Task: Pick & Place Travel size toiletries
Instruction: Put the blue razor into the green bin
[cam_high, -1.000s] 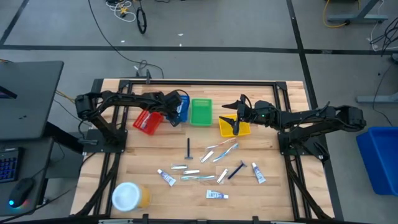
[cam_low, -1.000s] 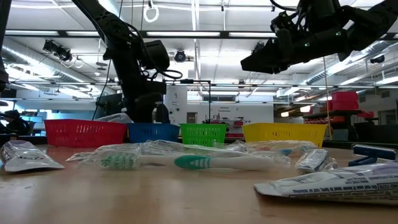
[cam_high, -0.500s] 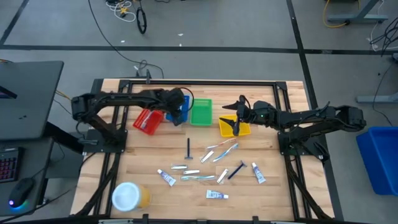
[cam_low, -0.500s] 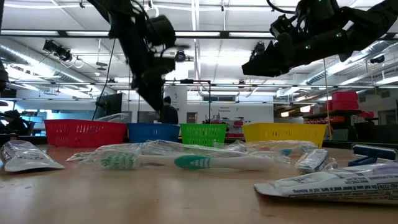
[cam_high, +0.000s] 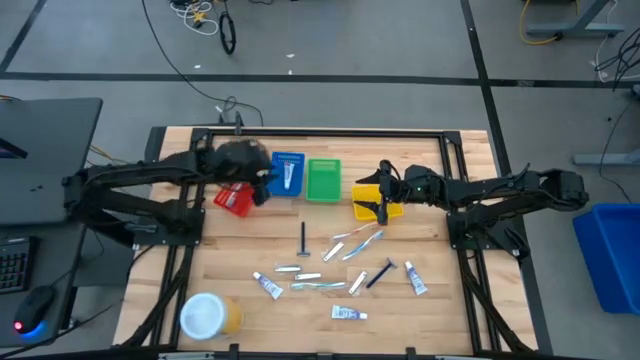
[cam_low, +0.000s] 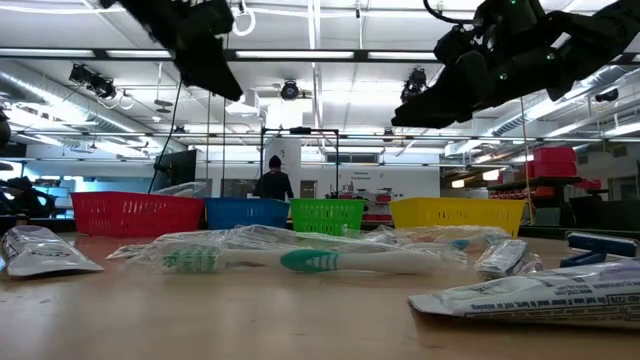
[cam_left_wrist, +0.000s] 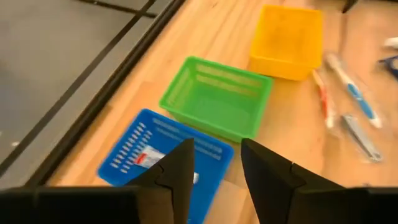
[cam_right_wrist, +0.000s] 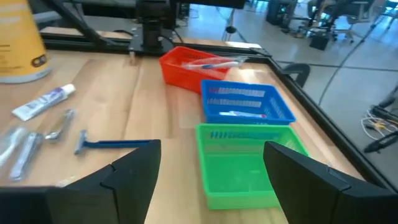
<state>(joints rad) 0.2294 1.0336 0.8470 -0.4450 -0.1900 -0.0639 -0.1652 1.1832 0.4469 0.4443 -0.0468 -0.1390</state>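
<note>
Left pincer (cam_high: 262, 186) hovers between red bin (cam_high: 235, 198) and blue bin (cam_high: 288, 173).

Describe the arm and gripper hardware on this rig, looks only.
Both arms are matte black, built of slim tubular links with bulkier joint housings. The left gripper has two flat, wedge-shaped black fingers with angular edges. The right gripper has the same kind of broad, dark, faceted fingers. The low view shows small green lights on the right arm's wrist housing. No legible markings show.
</note>
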